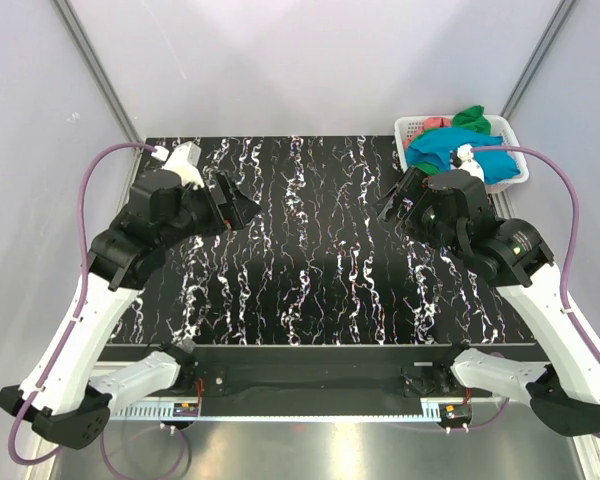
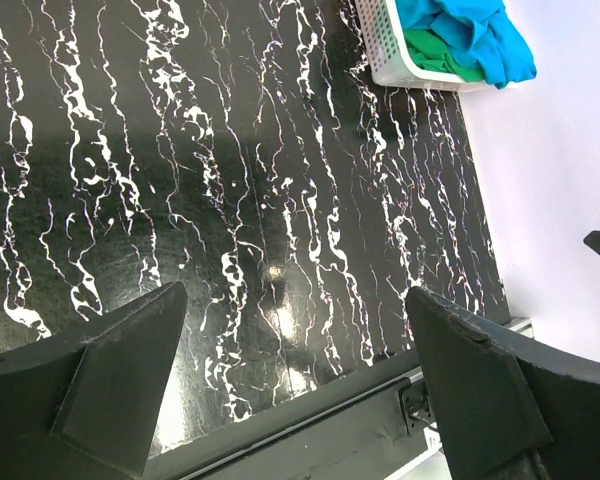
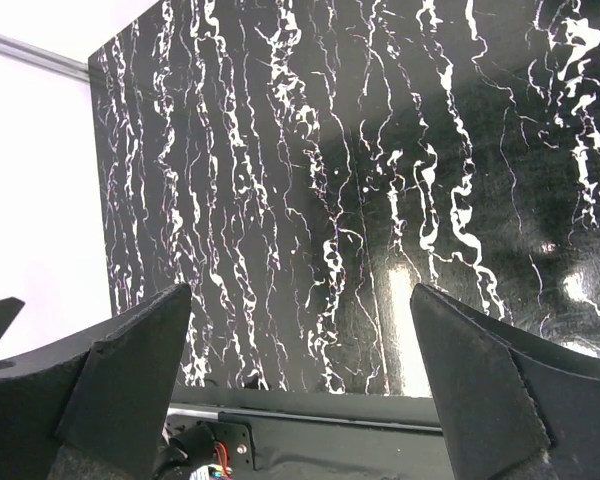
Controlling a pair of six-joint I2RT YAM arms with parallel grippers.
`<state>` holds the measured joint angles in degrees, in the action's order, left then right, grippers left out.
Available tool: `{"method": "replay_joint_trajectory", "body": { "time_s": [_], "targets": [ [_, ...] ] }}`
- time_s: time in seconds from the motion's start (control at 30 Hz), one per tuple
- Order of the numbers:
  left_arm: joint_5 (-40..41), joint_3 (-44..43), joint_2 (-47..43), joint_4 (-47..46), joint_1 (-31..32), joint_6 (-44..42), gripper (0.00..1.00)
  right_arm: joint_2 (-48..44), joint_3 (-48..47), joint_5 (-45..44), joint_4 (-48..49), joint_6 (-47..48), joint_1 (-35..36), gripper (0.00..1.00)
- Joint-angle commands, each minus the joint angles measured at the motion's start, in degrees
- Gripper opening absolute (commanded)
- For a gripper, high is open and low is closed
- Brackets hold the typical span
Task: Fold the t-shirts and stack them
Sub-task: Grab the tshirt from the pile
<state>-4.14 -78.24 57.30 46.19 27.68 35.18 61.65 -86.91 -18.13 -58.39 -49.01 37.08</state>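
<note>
Two matching robot arms, left arm [image 1: 80,330] and right arm [image 1: 570,335]: smooth white lower links, blocky black joint housings above. Thin lilac cable [image 1: 84,230] looping along each, from base to wrist. Small white block [image 1: 185,160] at the left wrist. Tiny green lights [image 1: 518,249] on the right arm's black housing. Matte black left gripper [image 1: 235,207] and right gripper [image 1: 398,205], each with broad wedge-shaped fingers [image 2: 130,380].

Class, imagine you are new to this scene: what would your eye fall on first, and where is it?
The black table veined with white fills the middle. At its far right corner a white basket brims with bright t-shirts, teal-blue uppermost. The left fingers and right fingers hover wide open above the table.
</note>
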Motion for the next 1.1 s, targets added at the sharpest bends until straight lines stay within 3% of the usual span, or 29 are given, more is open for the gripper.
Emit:
{"method": "replay_joint_trajectory", "body": {
  "time_s": [0.0,0.27,0.33,0.43,0.57,0.67,0.73,0.77,0.83,1.07],
  "targets": [
    [-1.75,-1.83,-0.87,-2.78,0.0,-0.02,0.99,0.05,-0.01,-2.7,-1.28,-2.14,0.27,1.0],
    [-4.73,-0.25,-0.26,-2.43,0.0,0.24,0.99,2.77,-1.59,-8.48,-3.32,-2.49,0.27,1.0],
    [-7.63,-2.25,2.54,-1.29,0.0,-0.37,0.99,5.48,-4.56,-8.24,-0.86,2.41,-1.39,1.0],
    [-11.58,-5.43,7.29,2.49,0.0,-0.81,0.99,13.98,-10.53,-3.5,0.48,8.23,-10.49,1.0],
    [-15.19,-4.82,7.57,1.71,0.0,-0.29,0.99,24.12,-20.48,-5.06,-2.18,11.03,-18.88,1.0],
    [-15.46,-4.12,6.43,1.53,0.0,-0.2,0.99,28.69,-20.41,-5.79,2.29,12.71,-26.33,0.98],
    [-16.68,-2.98,5.81,1.09,0.0,-0.29,0.99,30.54,-15.93,-2.7,6.97,14.03,-30.49,0.96],
    [-16.86,-2.36,5.37,1.0,0.0,-0.55,0.99,31.33,-14.79,4.0,11.5,14.38,-35.62,0.94],
    [-17.57,-0.78,5.02,0.65,0.0,-0.64,0.99,35.72,-15.73,8.27,13.47,14.65,-39.34,0.89],
    [-15.99,1.68,3.79,1.62,0.0,-1.43,0.99,44.6,-19.43,10.3,17.78,14.92,-46.91,0.8]
  ]
}}
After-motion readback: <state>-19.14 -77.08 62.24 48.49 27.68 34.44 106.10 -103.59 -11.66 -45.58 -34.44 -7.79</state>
